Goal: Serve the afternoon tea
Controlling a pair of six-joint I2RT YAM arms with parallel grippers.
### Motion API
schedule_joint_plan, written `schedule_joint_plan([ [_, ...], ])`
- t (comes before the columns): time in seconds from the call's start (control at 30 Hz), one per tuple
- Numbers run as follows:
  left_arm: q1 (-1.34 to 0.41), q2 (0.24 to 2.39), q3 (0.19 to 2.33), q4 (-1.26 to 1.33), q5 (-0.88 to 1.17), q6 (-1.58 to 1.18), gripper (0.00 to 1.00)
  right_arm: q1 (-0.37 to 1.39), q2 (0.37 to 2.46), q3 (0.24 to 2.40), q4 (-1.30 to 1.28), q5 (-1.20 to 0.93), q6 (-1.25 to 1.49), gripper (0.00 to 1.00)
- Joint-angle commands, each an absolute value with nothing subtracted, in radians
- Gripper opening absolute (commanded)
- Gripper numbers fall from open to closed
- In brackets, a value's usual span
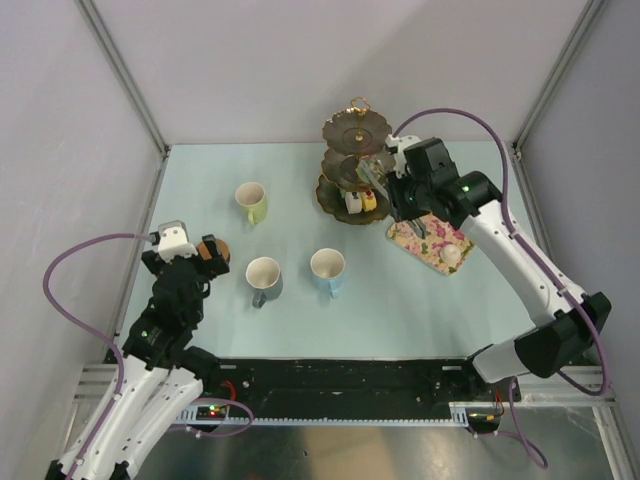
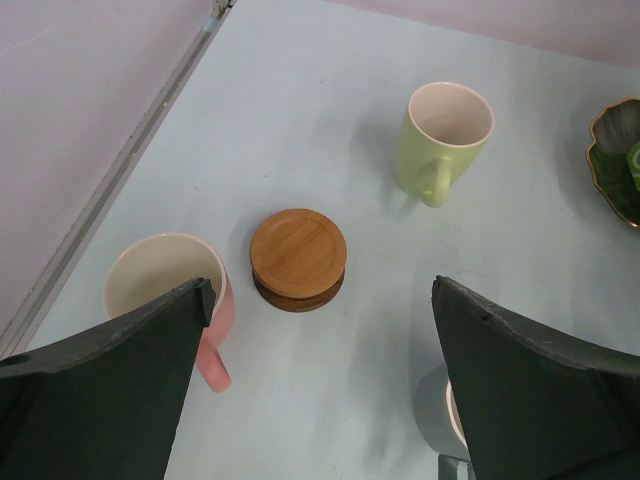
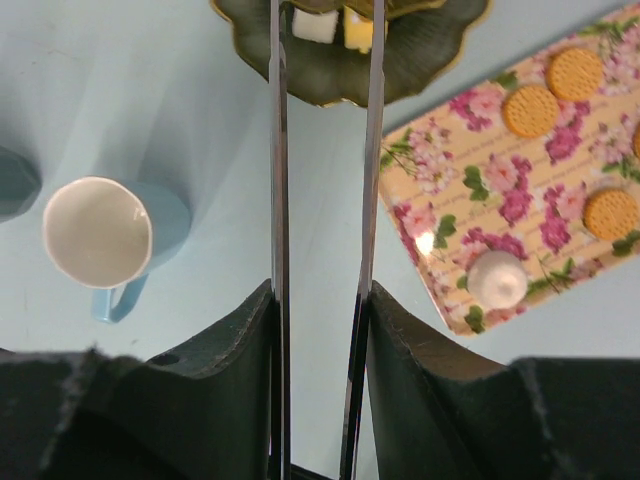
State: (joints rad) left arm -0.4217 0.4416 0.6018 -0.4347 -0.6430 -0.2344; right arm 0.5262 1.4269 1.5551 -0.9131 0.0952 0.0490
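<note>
We see the left claw [image 2: 322, 288] spread wide with nothing in it, hanging over the stack of round brown coasters [image 2: 298, 258] at the centre of the left wrist view. The pink mug [image 2: 165, 285] stands just beside the stack at lower left, partly behind 1 finger. The yellow-green mug [image 2: 445, 140] stands apart at upper right, its handle toward the bottom of the frame. In the top view the grey mug [image 1: 265, 279] and the blue mug [image 1: 328, 269] sit side by side in the middle of the counter [image 1: 300, 320].

The right claw [image 3: 320, 300] is clenched on metal tongs [image 3: 279, 150]. Their 2 thin blades run up the right wrist view to the middle tier of the 3-tier stand [image 1: 345, 165], past the bottom tier, where a white cake [image 3: 315, 25] and a yellow cake [image 3: 355, 30] lie. We cannot tell whether the blades touch either. The floral tray [image 3: 440, 200] at right carries round biscuits [image 3: 530, 108] and 1 white domed cake [image 3: 497, 278].
</note>
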Motion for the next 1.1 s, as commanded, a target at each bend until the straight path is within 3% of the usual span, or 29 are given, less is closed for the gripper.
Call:
schedule_joint_plan([
  [0.0, -0.426, 0.428, 0.598, -0.406, -0.643, -0.218, 0.98, 0.563, 1.497, 1.660, -0.868, 0.066, 0.036, 0.35],
  [0.43, -0.426, 0.429, 0.598, -0.406, -0.646, -0.218, 0.98, 0.607, 1.700, 1.810, -0.797, 0.075, 0.037, 0.35],
  [1.07, -0.426, 0.437, 0.598, -0.406, -0.655, -0.218, 0.98, 0.593, 1.898, 1.863, -0.630, 0.281, 0.082, 0.37],
])
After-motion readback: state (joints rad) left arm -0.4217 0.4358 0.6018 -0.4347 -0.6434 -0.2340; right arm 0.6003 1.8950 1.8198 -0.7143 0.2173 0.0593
